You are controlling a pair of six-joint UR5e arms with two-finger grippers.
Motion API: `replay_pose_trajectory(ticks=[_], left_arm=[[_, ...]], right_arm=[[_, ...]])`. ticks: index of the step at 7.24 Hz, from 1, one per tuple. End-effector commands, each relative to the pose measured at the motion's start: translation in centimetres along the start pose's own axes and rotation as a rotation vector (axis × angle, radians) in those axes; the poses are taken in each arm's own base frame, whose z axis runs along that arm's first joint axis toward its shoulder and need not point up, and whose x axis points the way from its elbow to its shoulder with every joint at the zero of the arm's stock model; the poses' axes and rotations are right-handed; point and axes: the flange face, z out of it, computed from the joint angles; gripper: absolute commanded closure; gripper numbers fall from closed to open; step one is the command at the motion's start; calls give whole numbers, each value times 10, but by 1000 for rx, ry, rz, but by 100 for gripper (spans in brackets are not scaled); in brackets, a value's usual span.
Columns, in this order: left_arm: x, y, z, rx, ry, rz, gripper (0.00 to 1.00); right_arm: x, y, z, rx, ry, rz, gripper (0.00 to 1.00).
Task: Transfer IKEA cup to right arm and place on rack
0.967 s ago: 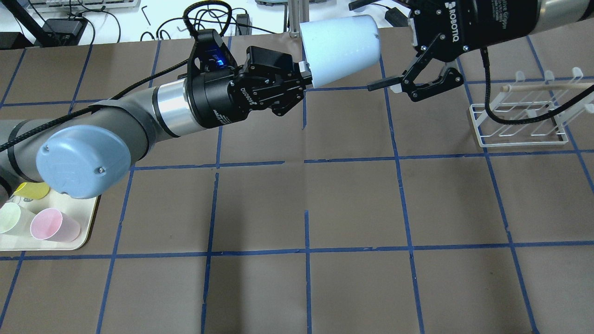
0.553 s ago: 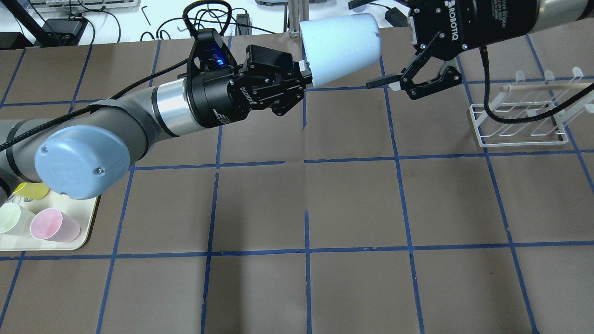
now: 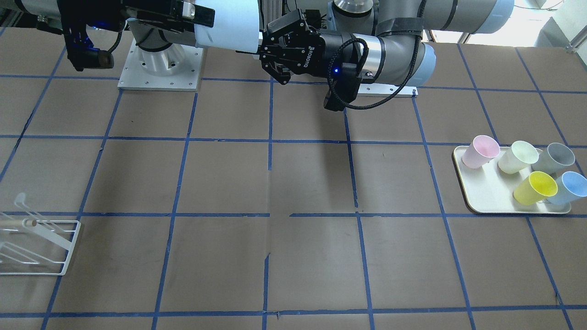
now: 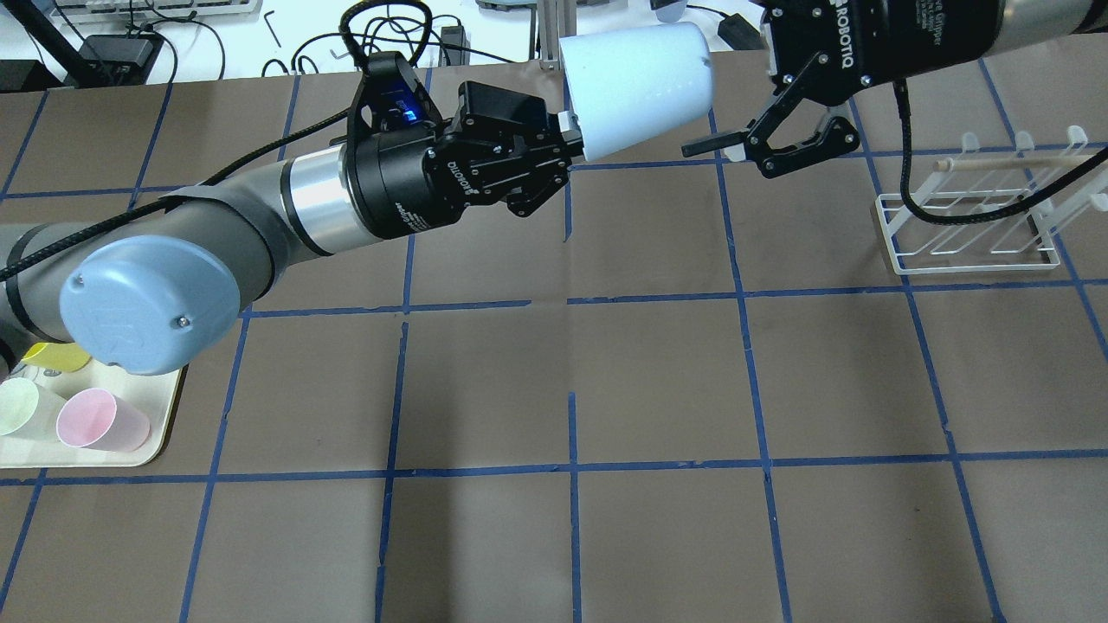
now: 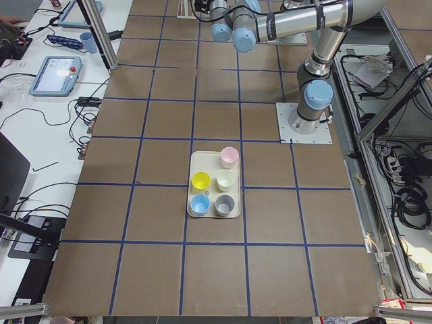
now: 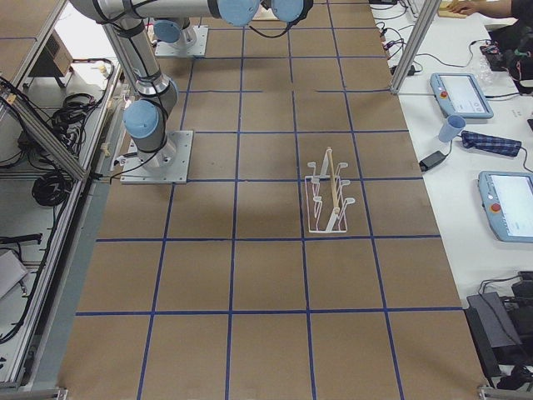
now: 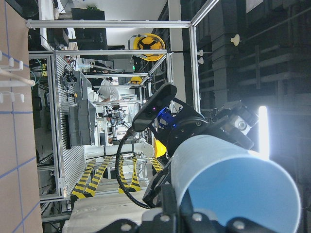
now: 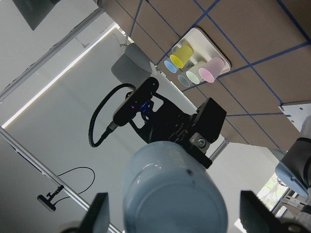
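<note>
The pale blue IKEA cup (image 4: 636,86) is held in the air on its side over the far middle of the table. My left gripper (image 4: 567,138) is shut on its rim end. The cup's closed base points at my right gripper (image 4: 731,156), which is open. In the right wrist view the cup (image 8: 170,194) sits centred between the two spread fingers (image 8: 99,213), with gaps on both sides. The front-facing view shows one right finger (image 3: 202,16) alongside the cup (image 3: 229,25). The white wire rack (image 4: 969,234) stands on the table to the right.
A cream tray (image 3: 486,192) at the table's left holds pink, pale green, grey and yellow cups and a second blue cup (image 3: 568,188). The right arm's black cable (image 4: 952,216) hangs in front of the rack. Cables and equipment lie beyond the far edge.
My right gripper has hardly moved, staying open. My left gripper and the cup have hardly moved.
</note>
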Motion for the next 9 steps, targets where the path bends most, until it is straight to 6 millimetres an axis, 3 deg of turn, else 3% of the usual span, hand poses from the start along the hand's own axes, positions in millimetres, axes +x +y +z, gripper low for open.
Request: replay_pose_trajectory(ticks=[1,2,3,4,7,9], left_arm=[[0,2,2,-5,0,-3,100],[0,4,5,-12,1,0,100],[-1,4,6,-13,1,-7,76],[-1,4,6,-13,1,-31,20],[11,5,7,-20,0,-56,15],[20,-3,-4,2,-3,-88,11]], right_arm=[[-1,-1,0,1,-8,-6,28],[-1,-1,0,2,-6,-9,35],[-1,-1,0,3,-8,-9,36],[-3,0,-1,4,-6,-10,38],[-5,0,-2,7,-7,-13,55],[-5,-1,-6,14,-11,-15,68]])
